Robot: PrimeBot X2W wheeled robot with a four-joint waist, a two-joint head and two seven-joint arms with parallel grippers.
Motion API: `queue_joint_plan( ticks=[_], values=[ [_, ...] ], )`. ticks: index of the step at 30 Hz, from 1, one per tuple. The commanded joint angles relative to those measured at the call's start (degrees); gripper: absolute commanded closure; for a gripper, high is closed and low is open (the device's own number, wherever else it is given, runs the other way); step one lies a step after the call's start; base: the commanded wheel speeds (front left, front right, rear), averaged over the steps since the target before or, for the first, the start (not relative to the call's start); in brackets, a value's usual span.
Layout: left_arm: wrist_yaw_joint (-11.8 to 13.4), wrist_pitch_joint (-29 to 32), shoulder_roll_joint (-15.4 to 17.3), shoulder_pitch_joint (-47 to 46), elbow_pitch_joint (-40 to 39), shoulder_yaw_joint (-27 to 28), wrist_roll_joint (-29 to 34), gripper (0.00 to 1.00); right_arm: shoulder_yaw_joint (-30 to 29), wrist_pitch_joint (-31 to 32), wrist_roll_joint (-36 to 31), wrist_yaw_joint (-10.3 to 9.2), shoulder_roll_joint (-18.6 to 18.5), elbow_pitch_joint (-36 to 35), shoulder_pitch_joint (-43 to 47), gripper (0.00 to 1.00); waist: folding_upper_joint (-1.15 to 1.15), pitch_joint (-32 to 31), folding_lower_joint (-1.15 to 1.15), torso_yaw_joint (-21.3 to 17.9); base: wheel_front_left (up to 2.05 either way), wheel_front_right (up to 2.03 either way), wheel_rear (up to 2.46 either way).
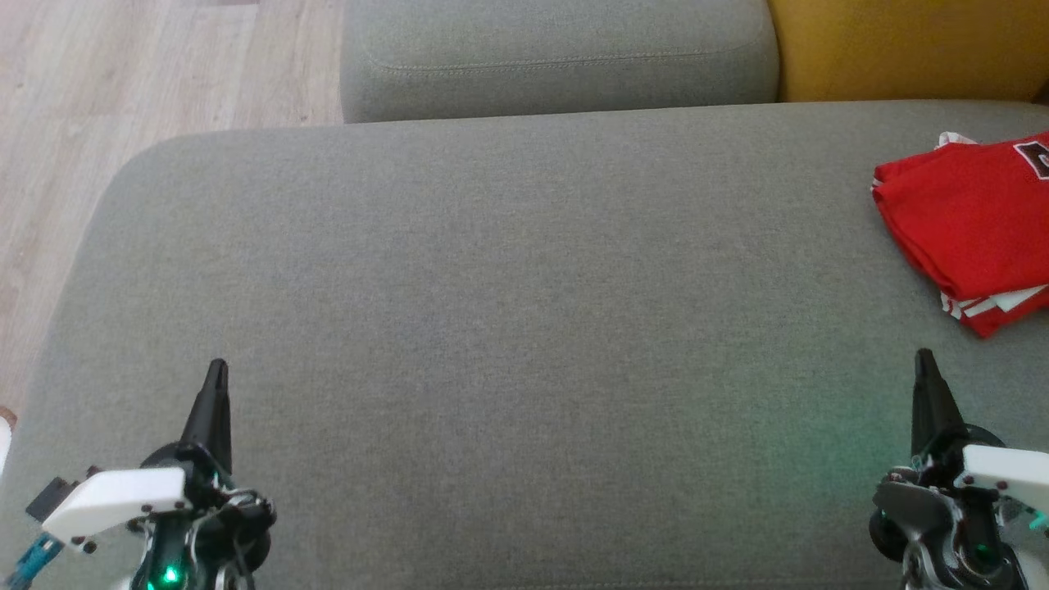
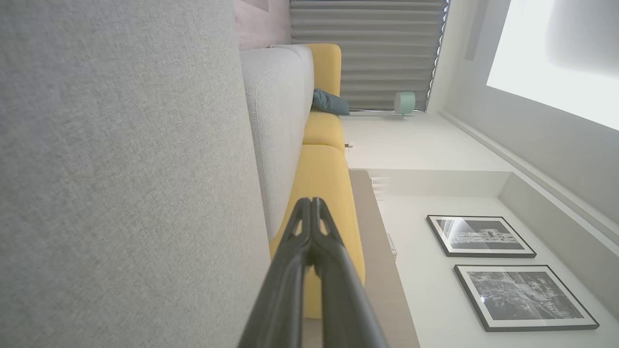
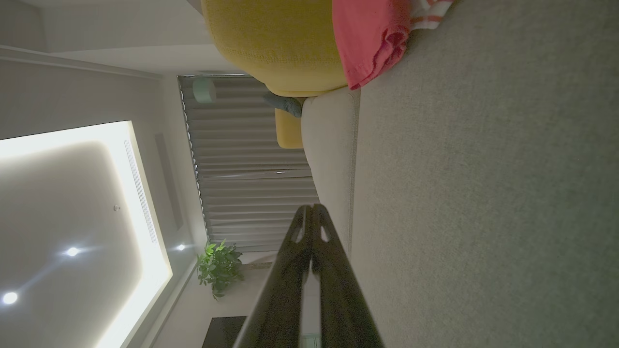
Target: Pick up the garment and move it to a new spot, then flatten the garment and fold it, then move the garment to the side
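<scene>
A folded red garment [image 1: 971,225] with white trim lies at the right edge of the grey sofa seat [image 1: 508,328]; the right wrist view catches its red corner [image 3: 372,38] at the top. My left gripper [image 1: 217,367] hovers over the seat's near left, shut, with nothing in it [image 2: 312,203]. Over the near right, my right gripper [image 1: 924,357] is shut and holds nothing too [image 3: 312,209]. It sits a little below and left of the garment, apart from it.
A second grey cushion [image 1: 557,57] lies beyond the seat, with a yellow cushion [image 1: 910,45] at the far right. Wooden floor [image 1: 98,123] runs along the left, past the seat's rounded corner. The yellow sofa back [image 2: 324,193] shows in the left wrist view.
</scene>
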Motion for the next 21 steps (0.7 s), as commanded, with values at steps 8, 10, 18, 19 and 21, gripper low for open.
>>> queue_joint_plan(
  ticks=[8, 10, 18, 19, 21],
  values=[
    [-0.4, 0.4, 0.5, -3.2, -2.1, 2.0, -0.2, 1.0, 1.2, 0.3, 0.4, 0.39, -0.3, -2.2, -3.2, 1.0, 0.0, 0.0, 0.0, 0.0, 0.0, 0.0, 0.0],
    [-0.4, 0.4, 0.5, -3.2, -2.1, 2.0, -0.2, 1.0, 1.2, 0.3, 0.4, 0.39, -0.3, -2.2, -3.2, 1.0, 0.0, 0.0, 0.0, 0.0, 0.0, 0.0, 0.0],
    [-0.4, 0.4, 0.5, -3.2, -2.1, 2.0, -0.2, 1.0, 1.2, 0.3, 0.4, 0.39, -0.3, -2.2, -3.2, 1.0, 0.0, 0.0, 0.0, 0.0, 0.0, 0.0, 0.0],
    [-0.4, 0.4, 0.5, -3.2, -2.1, 2.0, -0.2, 1.0, 1.2, 0.3, 0.4, 0.39, -0.3, -2.2, -3.2, 1.0, 0.0, 0.0, 0.0, 0.0, 0.0, 0.0, 0.0],
    [-0.4, 0.4, 0.5, -3.2, -2.1, 2.0, -0.2, 1.0, 1.2, 0.3, 0.4, 0.39, -0.3, -2.2, -3.2, 1.0, 0.0, 0.0, 0.0, 0.0, 0.0, 0.0, 0.0]
  ],
)
